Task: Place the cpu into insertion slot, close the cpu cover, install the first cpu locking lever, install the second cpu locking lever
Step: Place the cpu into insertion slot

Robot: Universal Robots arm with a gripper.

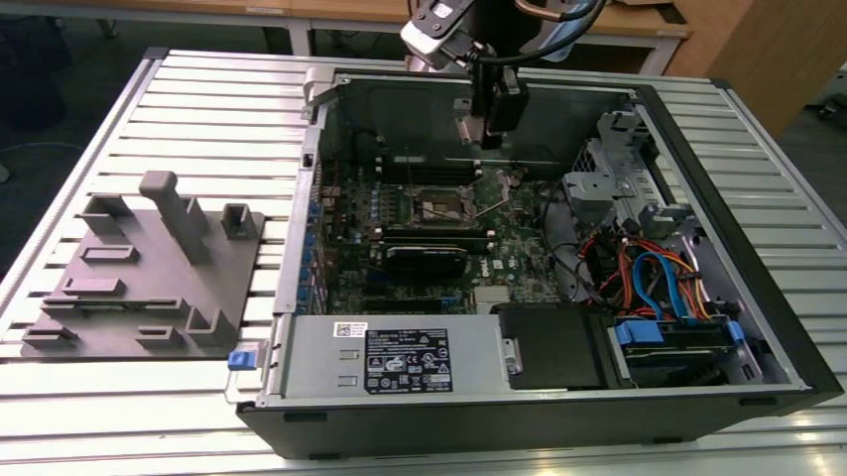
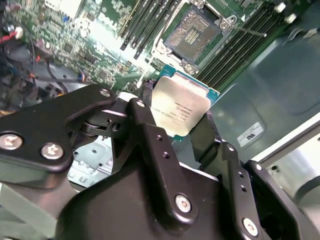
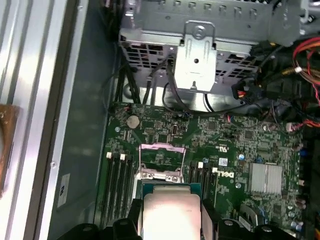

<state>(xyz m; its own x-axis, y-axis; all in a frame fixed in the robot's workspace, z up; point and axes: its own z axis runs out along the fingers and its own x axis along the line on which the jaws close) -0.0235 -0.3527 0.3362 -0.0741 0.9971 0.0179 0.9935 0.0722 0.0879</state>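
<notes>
A robot arm's pincer (image 1: 490, 137) hangs at the upper centre of the exterior view, inside an open computer case (image 1: 761, 297) that lies on a slatted metal tabletop (image 1: 133, 416). In both wrist views its black fingers are clamped on opposite edges of the cpu (image 2: 180, 106) (image 3: 171, 210), the dull silvery top facing the cameras and a green rim showing at its corners. The pincer (image 2: 178, 120) (image 3: 171, 224) carries the chip in the air, clear of the green board.

The insertion slot (image 1: 439, 205) sits near the middle of the board, just below the pincer in the exterior frame. It lies uncovered in the second wrist view (image 2: 192, 32), dark contact field exposed inside a thin silvery rim, with the chip apart from it. The first wrist view shows the slot (image 3: 161, 161) just beyond the chip's far edge. Long black memory slots (image 2: 150, 20) flank it on both sides.

At the lower centre of the exterior frame, a grey power supply (image 1: 397, 359) fills the case's near edge; blue and orange cables (image 1: 662, 278) crowd the exterior view's right. A grey fixture block (image 1: 146, 268) rests on the tabletop at the exterior view's left, well apart from the case.
</notes>
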